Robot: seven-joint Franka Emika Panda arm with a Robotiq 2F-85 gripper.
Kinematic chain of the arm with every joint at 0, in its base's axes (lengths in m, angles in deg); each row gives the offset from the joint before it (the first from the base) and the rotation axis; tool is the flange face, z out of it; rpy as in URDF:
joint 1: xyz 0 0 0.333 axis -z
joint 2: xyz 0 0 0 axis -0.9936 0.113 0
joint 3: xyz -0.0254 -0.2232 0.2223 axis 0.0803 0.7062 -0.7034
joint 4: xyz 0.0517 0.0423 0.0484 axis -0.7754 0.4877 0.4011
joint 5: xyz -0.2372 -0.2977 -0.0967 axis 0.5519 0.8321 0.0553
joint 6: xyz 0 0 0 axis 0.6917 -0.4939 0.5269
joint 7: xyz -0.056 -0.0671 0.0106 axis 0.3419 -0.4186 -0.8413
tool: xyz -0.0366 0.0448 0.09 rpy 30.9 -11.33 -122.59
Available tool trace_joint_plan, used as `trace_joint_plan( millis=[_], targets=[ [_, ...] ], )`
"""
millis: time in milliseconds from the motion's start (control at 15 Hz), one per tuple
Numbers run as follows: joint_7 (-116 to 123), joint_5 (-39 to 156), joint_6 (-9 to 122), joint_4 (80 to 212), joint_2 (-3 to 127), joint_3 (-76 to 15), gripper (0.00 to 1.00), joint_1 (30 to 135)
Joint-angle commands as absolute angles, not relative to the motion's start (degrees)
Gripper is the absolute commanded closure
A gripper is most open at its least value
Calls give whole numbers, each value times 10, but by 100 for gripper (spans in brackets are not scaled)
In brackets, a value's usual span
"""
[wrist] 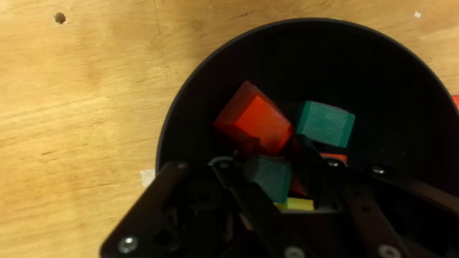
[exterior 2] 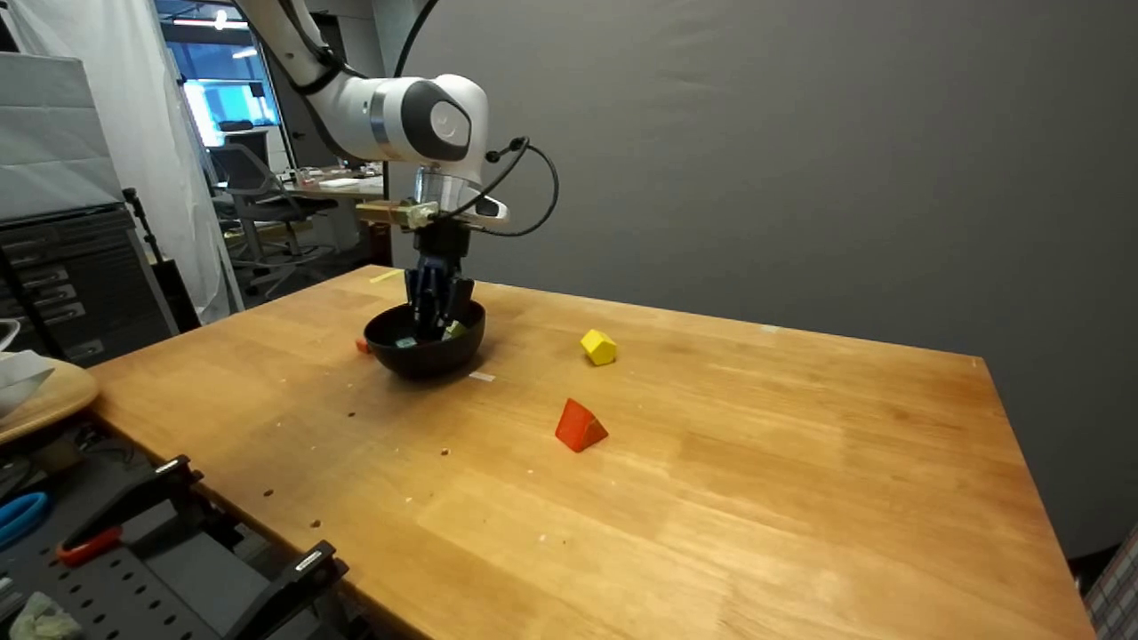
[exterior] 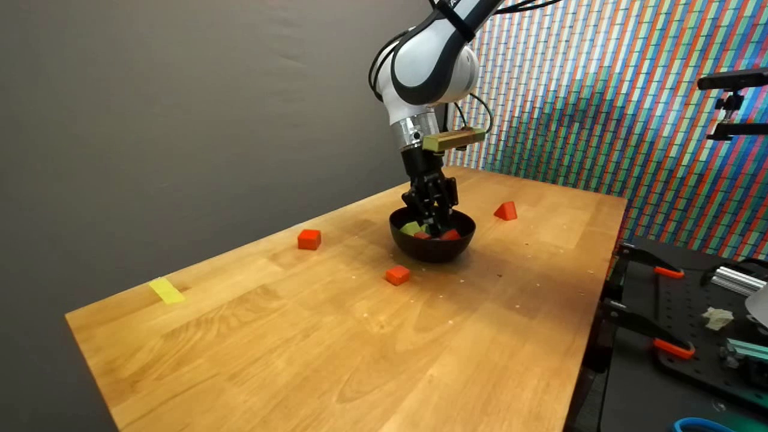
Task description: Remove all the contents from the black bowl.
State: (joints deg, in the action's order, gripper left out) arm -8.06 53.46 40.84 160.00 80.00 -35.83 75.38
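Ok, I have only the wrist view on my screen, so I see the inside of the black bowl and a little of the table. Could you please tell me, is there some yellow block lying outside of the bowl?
Observer: Yes, in an exterior view a yellow block lies on the table, apart from the black bowl.
Operator: Thank you, this I could not see. And is there also some red piece that is not of the cube form, outside of my picture?
Observer: Yes, both exterior views show a red wedge on the table, also apart from the bowl.
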Motion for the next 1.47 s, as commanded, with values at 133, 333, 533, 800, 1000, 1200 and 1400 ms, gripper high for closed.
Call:
trace_joint_plan(
  millis=[133,333,533,800,1000,1200,1400],
  targets=[
    [-200,590,426,1572,833,-324,78,701],
    [-245,607,427,1568,838,-315,71,684],
    [-307,641,452,1588,822,-299,40,660],
    [-383,695,509,1622,799,-288,8,637],
    [-428,717,531,1631,801,-283,0,634],
    [-452,724,557,1645,800,-284,0,639],
    [-455,719,582,1657,802,-286,0,644]
  ],
)
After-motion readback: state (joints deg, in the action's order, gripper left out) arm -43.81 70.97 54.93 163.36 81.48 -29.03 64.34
